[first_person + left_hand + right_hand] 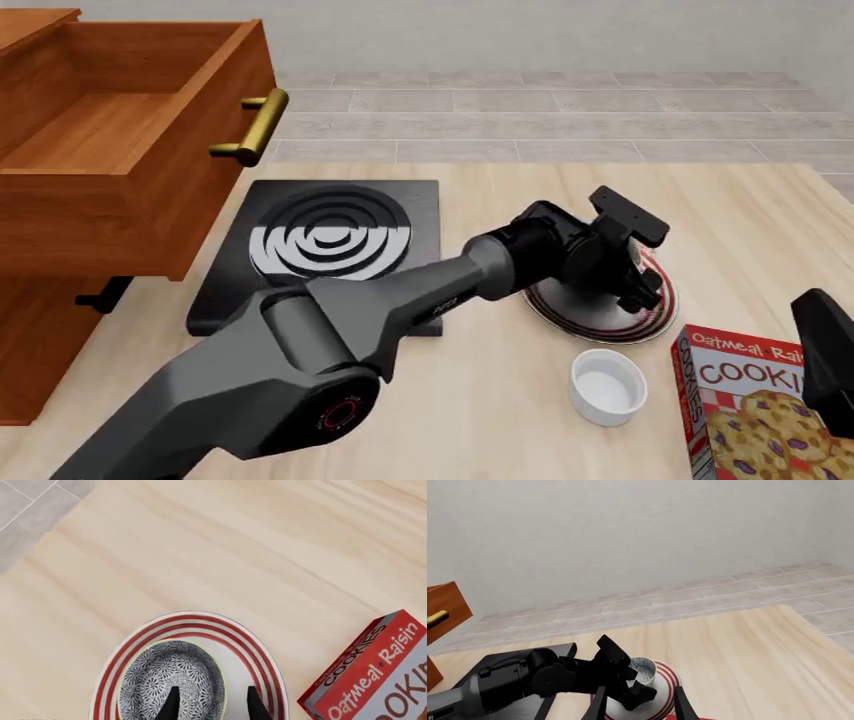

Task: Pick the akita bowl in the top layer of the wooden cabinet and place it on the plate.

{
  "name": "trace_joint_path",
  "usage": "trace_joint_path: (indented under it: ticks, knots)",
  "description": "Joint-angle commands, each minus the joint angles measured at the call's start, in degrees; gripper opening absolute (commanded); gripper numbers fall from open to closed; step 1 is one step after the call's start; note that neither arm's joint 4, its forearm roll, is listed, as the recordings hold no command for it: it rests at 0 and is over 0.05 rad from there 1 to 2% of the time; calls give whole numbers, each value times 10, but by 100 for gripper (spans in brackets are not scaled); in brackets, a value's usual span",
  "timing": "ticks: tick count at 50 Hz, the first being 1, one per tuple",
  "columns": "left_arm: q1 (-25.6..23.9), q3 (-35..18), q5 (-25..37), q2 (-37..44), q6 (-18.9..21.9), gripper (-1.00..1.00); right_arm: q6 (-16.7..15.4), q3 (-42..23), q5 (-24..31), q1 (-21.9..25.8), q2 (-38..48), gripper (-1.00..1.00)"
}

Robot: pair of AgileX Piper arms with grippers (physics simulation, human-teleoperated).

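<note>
Speckled akita bowl (175,680) sits on the plate (263,655), left jaws apart astride its rim.

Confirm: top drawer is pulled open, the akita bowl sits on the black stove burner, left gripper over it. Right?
Not quite. The akita bowl sits on the plate, not the stove burner, which carries nothing; the left wrist view shows this. The rest holds: the top drawer is pulled open and the left gripper is over the bowl.
</note>
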Motion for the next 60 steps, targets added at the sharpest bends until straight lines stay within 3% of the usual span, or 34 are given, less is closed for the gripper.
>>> trace_joint_path:
  ticks: [1,7,13,27,47,60]
  knots:
    - [10,-23,22,0,12,100,-2,2,-2,2,0,100]
    - [13,-20,26,-9,18,100,-3,4,-5,3,-1,100]
    - [16,34,4,-44,23,100,-4,5,-7,2,-1,100]
    - [17,106,-23,-97,28,100,-7,-4,0,3,0,100]
    - [14,58,10,-97,33,100,-14,-4,-2,2,-1,100]
    - [14,119,-10,-148,37,100,-22,-3,-3,2,-1,100]
